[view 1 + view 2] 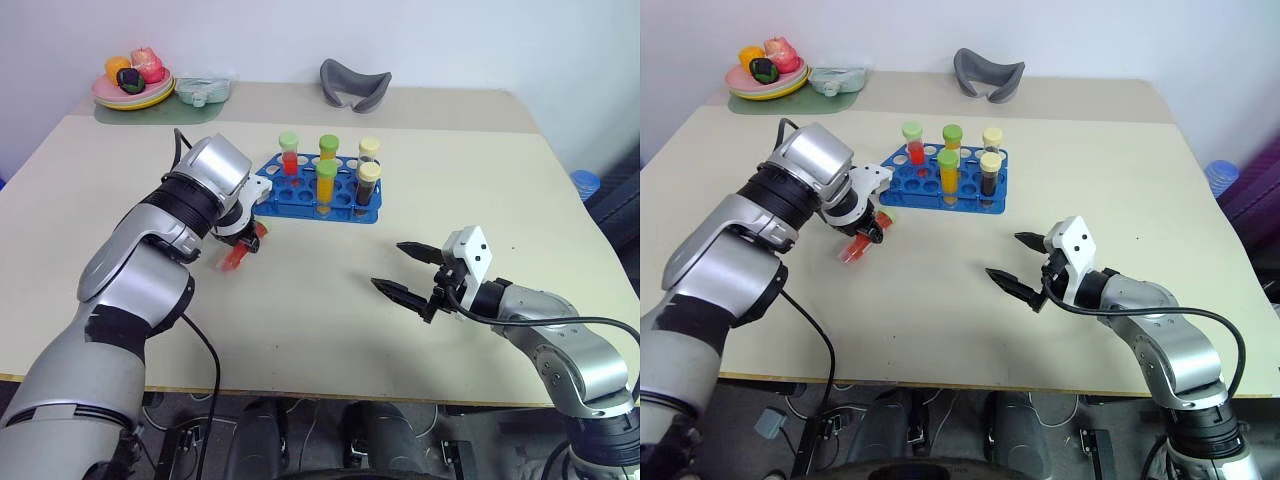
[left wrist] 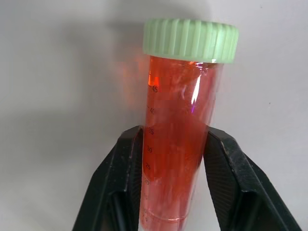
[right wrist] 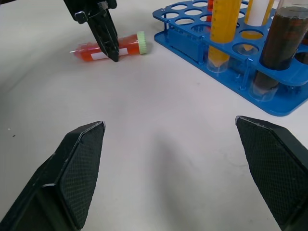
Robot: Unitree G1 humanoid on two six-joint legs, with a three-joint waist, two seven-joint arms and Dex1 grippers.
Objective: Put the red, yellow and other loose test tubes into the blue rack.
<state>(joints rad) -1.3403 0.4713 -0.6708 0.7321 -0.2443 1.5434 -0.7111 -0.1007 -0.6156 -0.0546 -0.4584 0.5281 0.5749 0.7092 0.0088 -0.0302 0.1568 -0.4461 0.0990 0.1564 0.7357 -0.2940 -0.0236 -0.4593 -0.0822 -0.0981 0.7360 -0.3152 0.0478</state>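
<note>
- A red tube (image 2: 175, 144) with a pale green cap (image 2: 190, 39) is seen lying on its side on the table (image 1: 300, 300), just in front of the near left corner of the blue rack (image 1: 300, 195).
- The left gripper (image 1: 862, 238) is pointed steeply down over this tube, and its two black fingers (image 2: 120, 183) are closed on the tube's body, one on each side, as shown in the left wrist view.
- The tube's cap end is left free of the fingers; printed scale marks can be read along its clear wall.
- In the right wrist view the same tube (image 3: 108, 49) is shown flat on the table with one black finger (image 3: 103, 33) of the left gripper standing in front of its middle.
- The right gripper (image 1: 405, 270) is held near level, above the table, well to the right of the rack and nearer the front edge; its fingers are spread wide and nothing is held between them.
- Five capped tubes are seen standing upright in the rack: a red one (image 1: 289, 155) with a green cap, two yellow-orange ones (image 1: 326, 185) with green caps, and two with cream caps, of which the nearer, a dark brown tube (image 1: 368, 187), stands at the right end.
- Several holes on the rack's left side are unfilled.
- At the far left of the table a plate (image 1: 130, 95) with toy fruit is set, beside it a pale green dish (image 1: 203, 91), and farther right a grey curved object (image 1: 354, 84).
</note>
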